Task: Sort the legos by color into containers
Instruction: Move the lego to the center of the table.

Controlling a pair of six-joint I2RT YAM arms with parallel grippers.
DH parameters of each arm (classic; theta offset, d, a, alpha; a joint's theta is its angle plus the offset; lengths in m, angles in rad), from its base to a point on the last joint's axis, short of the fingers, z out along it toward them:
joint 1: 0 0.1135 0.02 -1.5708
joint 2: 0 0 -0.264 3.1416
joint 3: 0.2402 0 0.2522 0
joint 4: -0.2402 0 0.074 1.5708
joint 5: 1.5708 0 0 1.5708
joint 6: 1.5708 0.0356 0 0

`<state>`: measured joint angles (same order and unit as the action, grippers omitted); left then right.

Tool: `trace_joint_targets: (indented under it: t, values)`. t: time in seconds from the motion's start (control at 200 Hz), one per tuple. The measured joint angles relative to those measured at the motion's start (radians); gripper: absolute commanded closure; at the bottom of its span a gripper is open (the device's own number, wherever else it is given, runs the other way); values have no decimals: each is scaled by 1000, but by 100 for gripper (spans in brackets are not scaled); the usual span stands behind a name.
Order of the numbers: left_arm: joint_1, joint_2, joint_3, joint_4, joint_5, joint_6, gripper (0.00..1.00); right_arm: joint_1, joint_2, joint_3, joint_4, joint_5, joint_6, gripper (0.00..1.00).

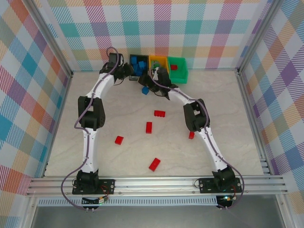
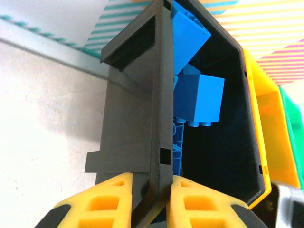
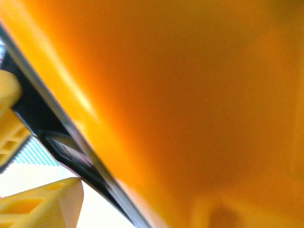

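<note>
Black bin (image 2: 128, 118), wall pinched in left claw (image 2: 151, 199) at frame bottom, could tip and spill blue bricks (image 2: 204, 99) if lifted; right claw (image 3: 28, 152) beside orange bin (image 3: 190, 95): can't tell.

Row at back wall (image 1: 204, 28): leftmost bin (image 2: 128, 123), middle bin (image 1: 156, 59), rightmost bin (image 1: 181, 74); loose bricks (image 1: 148, 127) on table (image 1: 237, 123) in front.

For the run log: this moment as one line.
left tool shut on black bin wall | right tool at orange-yellow bin | blue legos in black bin | red legos on table
</note>
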<state>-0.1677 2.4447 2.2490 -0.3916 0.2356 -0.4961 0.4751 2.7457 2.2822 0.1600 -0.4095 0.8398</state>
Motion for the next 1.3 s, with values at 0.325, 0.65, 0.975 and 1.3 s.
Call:
trace_joint_targets:
  t: [0.325,0.65,0.975,1.3]
  values:
    - [-7,6,-66,2,60,-15,82,13,-189,-386,170,-181,8,23]
    - [-34,-208,-535,267,110,-58,82,55,-283,-527,83,-397,-115,23]
    - [-38,-392,-809,314,113,-37,82,99,-481,-758,-104,-384,-243,23]
    - [-12,-443,-856,275,100,16,80,146,-531,-756,-276,-209,-410,22]
